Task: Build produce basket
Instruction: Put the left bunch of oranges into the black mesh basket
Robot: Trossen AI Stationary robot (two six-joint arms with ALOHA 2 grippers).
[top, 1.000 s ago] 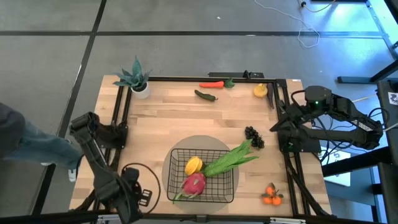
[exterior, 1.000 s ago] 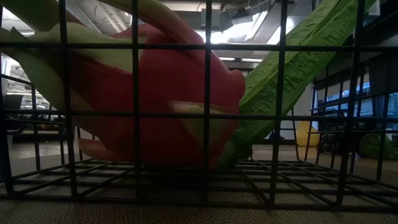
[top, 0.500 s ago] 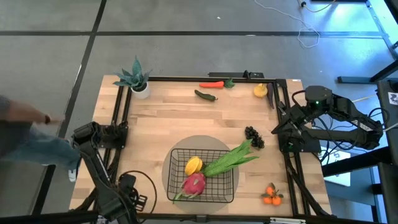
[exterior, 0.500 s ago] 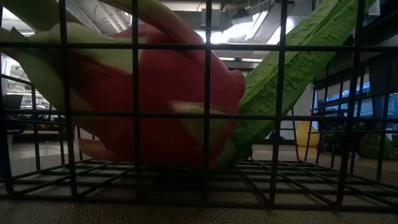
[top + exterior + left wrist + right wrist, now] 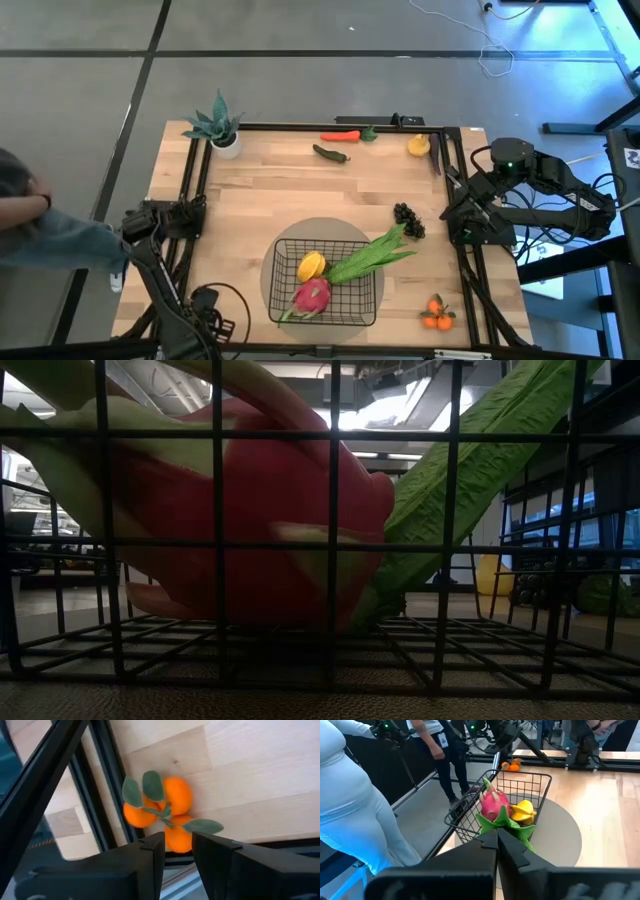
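people (image 5: 360,795) behind basket (image 5: 470,827) (right wrist view only)

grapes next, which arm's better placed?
Right. The grapes lie near the table's right edge, close to the right gripper. The left gripper sits at the near-left corner, with the basket between it and them.

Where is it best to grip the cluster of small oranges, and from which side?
Probably from straight above, fingers closing on the round outer flanks of the oranges: three fruits lie joined, flat on the table, with thin leaves on top.
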